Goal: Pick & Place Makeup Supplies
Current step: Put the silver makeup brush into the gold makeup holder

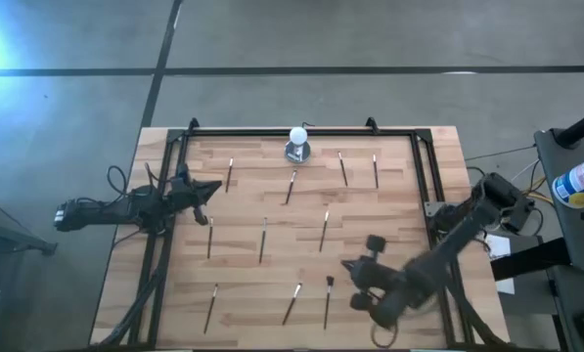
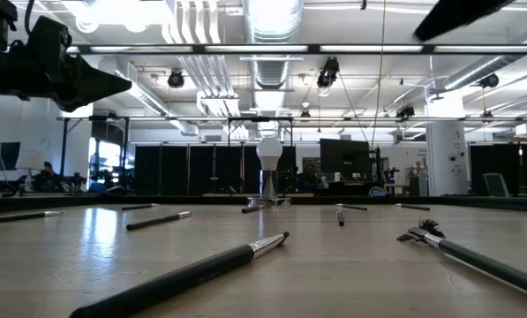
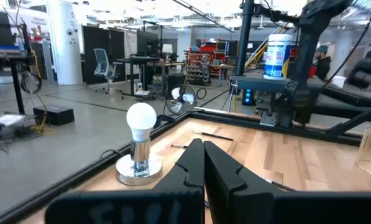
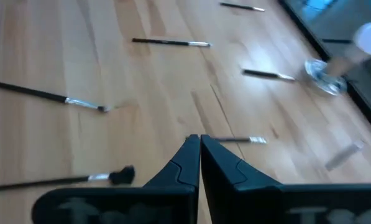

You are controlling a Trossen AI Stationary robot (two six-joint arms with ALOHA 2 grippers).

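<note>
High view: ten or so makeup brushes (image 1: 263,240) lie scattered flat across the wooden table (image 1: 399,210), none held. Left gripper (image 1: 213,186) hovers at the table's left side, fingers pressed together, empty, just left of a brush (image 1: 229,174) in the far row. Right gripper (image 1: 350,265) sits over the near-right part of the table, fingers also pressed together, empty, beside the brush with a wide dark tip (image 1: 328,300). White ball on a round base (image 1: 297,143) stands at the far edge, mid-table.
</note>
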